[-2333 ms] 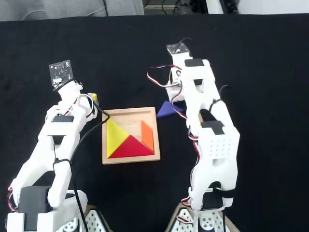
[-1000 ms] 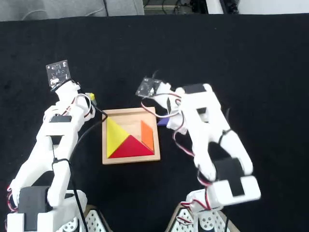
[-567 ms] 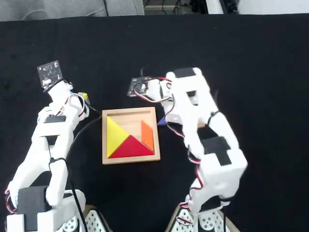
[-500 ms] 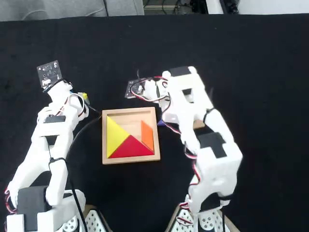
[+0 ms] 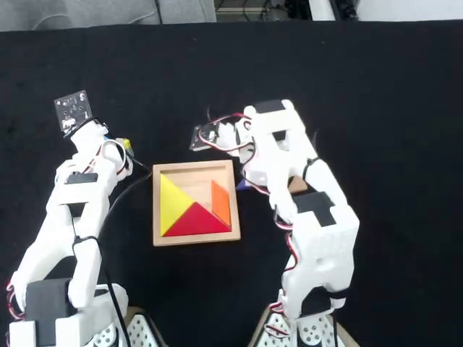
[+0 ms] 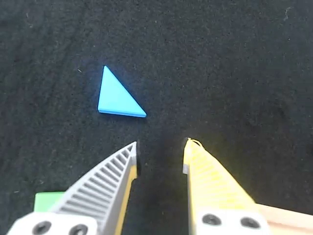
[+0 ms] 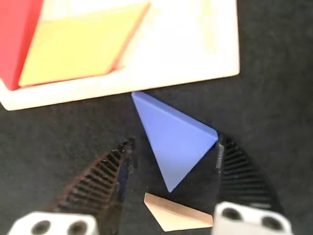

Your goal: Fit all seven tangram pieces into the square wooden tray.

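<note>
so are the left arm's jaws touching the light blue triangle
Apart. In the left wrist view the left gripper has its jaws open, with bare black cloth between their tips and the light blue triangle.

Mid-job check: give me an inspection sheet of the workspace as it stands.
Surface: black cloth.
Job's things: wooden tray holds yellow triangle, red triangle, orange piece; dark blue triangle lies just outside its rim; light blue triangle, green piece, tan piece loose on the cloth.
Clutter: nothing seen.
Grippers: left gripper open, empty, near the light blue triangle; right gripper open, straddling the dark blue triangle.
Cables: black cable passes the tray's corner.
Surroundings: grey fabric beyond the far edge.
</note>
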Controlling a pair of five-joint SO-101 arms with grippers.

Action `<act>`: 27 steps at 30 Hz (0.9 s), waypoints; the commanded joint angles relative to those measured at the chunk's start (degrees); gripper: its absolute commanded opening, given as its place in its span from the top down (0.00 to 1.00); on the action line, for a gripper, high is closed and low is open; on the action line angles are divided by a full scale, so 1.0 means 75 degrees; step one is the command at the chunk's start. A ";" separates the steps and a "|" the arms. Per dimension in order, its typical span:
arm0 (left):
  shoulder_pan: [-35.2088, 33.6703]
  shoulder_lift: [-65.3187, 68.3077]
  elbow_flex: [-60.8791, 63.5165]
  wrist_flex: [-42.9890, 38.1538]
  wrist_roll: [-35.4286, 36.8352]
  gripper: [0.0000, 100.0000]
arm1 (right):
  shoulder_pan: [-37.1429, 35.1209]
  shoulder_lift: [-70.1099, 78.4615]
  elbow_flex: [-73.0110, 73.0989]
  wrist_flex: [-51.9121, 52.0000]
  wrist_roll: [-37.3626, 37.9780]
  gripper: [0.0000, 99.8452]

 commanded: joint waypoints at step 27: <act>-0.0006 -0.0352 -0.0275 -0.0082 0.0047 0.84 | 0.0199 -0.0053 -0.0791 -0.0141 0.0844 0.74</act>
